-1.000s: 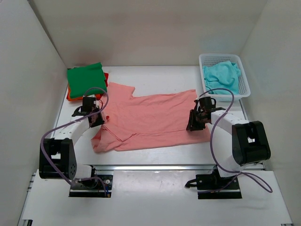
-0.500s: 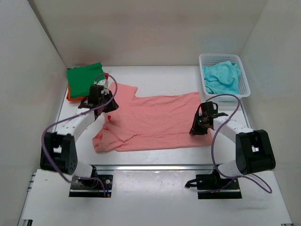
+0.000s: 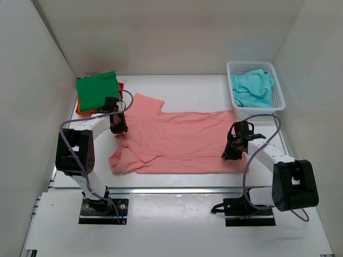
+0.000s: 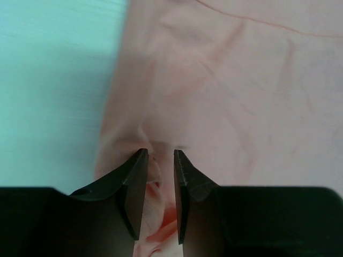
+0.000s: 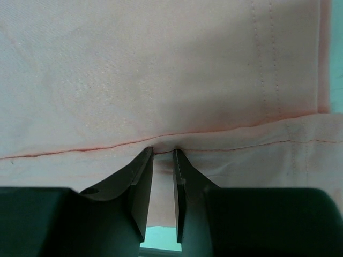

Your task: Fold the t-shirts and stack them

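While the green t-shirt (image 3: 97,88) lies folded on the orange-red t-shirt (image 3: 79,110) at the far left of the tabletop (image 3: 193,88), we have the left fingers (image 4: 136,176) nearly together, empty and moving just above the salmon pink t-shirt (image 3: 182,140) at its left edge. That shirt lies spread across the middle, with a flap doubled over at its near left corner. The right fingers (image 5: 140,179) are close together too, pinching its hem seam at the right edge. We judge the right grip thin. A hard pull from that arm could slip the hem free, and uneven lifting could drag that doubled flap into the fold and leave the edges skewed. Farther right, the turquoise t-shirt (image 3: 253,88) sits crumpled in the white mesh basket (image 3: 278,101).
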You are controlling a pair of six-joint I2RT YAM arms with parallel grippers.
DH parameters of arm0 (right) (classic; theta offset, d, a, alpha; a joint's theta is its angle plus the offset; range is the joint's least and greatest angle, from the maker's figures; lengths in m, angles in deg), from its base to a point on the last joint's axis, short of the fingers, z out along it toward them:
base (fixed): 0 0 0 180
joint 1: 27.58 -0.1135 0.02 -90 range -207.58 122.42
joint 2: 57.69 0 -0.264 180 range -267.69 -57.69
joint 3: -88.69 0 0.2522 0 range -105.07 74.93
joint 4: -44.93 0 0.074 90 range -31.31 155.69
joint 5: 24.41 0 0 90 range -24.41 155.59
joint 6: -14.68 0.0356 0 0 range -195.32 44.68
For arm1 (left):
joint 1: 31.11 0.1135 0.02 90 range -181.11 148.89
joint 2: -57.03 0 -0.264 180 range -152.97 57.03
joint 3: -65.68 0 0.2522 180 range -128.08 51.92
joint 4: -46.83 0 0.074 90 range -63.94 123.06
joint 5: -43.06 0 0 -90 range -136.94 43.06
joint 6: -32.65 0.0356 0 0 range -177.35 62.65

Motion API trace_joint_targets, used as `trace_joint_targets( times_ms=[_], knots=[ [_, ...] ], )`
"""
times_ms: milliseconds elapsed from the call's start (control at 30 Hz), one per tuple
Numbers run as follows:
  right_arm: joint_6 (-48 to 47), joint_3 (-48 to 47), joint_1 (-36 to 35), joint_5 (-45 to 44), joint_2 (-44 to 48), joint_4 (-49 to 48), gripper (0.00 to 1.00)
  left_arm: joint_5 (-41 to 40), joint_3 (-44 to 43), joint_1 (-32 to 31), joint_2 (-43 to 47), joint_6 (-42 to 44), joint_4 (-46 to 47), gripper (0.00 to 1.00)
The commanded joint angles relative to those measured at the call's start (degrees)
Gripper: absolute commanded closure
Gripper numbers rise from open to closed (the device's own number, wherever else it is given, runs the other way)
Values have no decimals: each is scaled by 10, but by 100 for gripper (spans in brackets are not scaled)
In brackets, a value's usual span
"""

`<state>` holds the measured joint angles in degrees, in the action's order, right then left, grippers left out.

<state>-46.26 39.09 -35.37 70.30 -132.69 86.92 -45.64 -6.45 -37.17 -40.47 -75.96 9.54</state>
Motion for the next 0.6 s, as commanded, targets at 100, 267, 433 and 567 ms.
trace_joint_targets(
  times_ms=[100,267,433,567],
  knots=[
    [-7,14,-1,-43,2,53,80,-99,-70,51,-3,74,-43,63],
    [-13,14,-2,-35,6,48,80,-143,-139,59,-77,100,-85,67],
    [-26,-13,-11,-23,30,41,80,-81,-148,45,-26,99,-72,70],
    [-35,-88,-23,-20,42,38,79,14,-172,9,20,91,-15,49]
  ],
)
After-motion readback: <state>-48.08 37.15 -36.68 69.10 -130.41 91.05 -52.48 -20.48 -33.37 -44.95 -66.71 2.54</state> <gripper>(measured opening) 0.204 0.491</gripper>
